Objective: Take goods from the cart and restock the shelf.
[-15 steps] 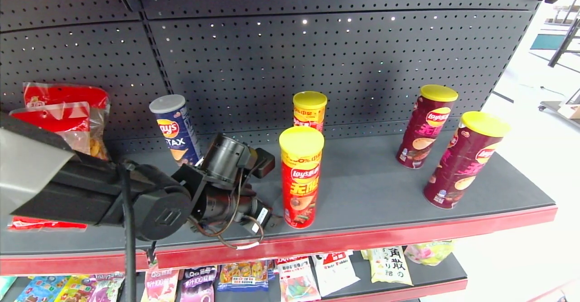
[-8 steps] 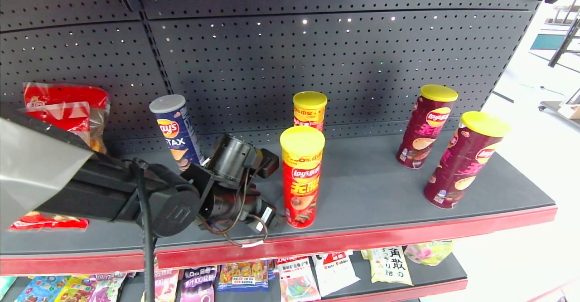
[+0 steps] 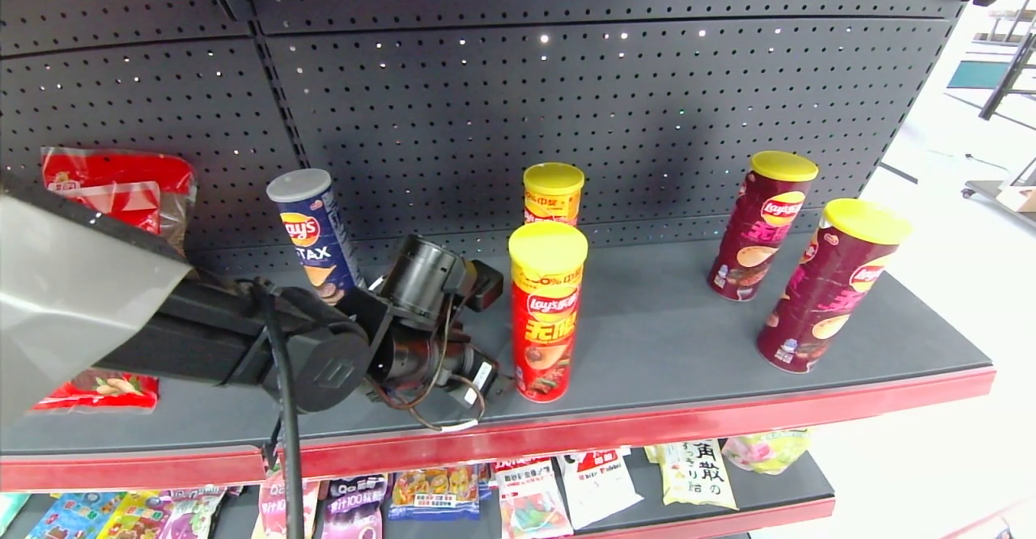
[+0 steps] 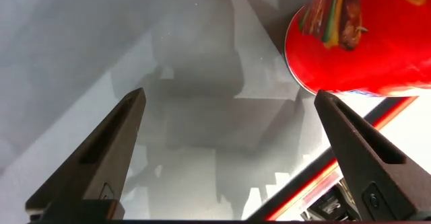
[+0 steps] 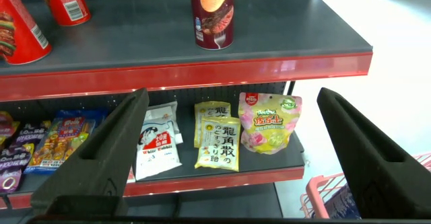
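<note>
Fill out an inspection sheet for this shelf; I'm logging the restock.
Surface: grey shelf with red front edge.
Job's things: red chip can upright near the front edge; second red can behind it; two maroon cans at right; blue can back left.
Clutter: red snack bags, far left.
Grippers: left gripper open, empty, beside the red chip can; right gripper open, empty, facing the lower shelf.
Cables: black cable along the left arm.
Surroundings: pegboard back panel; snack packets on the lower shelf.

Red can (image 3: 544, 320) with yellow lid, maroon cans (image 3: 821, 296) yellow-lidded, blue can (image 3: 316, 235) grey-lidded, grey shelf (image 3: 664, 345) red-edged, black perforated back panel (image 3: 615, 110)
</note>
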